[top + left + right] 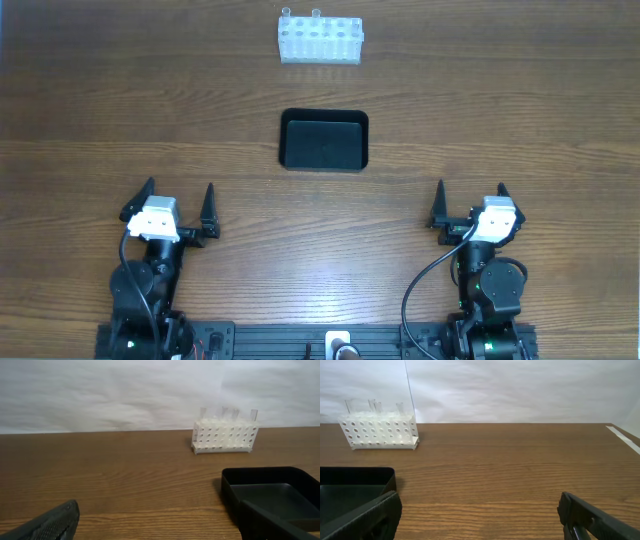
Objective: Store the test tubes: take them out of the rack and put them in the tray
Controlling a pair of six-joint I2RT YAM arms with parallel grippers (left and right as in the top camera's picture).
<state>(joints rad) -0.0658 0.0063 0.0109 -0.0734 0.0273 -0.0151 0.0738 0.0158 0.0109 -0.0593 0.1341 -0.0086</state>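
Far middle of the brown wood-grain worktop point(520, 90): white perforated plastic rack point(320, 42), upright, long side facing the arms. Seated in its holes: clear test tubes point(254, 415), all vertical, four tops poking above the rack in the wrist views, spaced along its length.

Just nearer the arms, apart from the rack and roughly in line with it: black rectangular plastic tray point(324, 114) with rounded corners and low walls, lying flat, glossy floor bare from wall to wall.

Near edge, left of the tray and well apart from it: left end effector point(180, 186), dark fingers spread wide, gripping nothing, pointed towards the far side.

Near edge, right of the tray and equally far back: right end effector point(471, 186), fingers likewise spread wide, gripping nothing.
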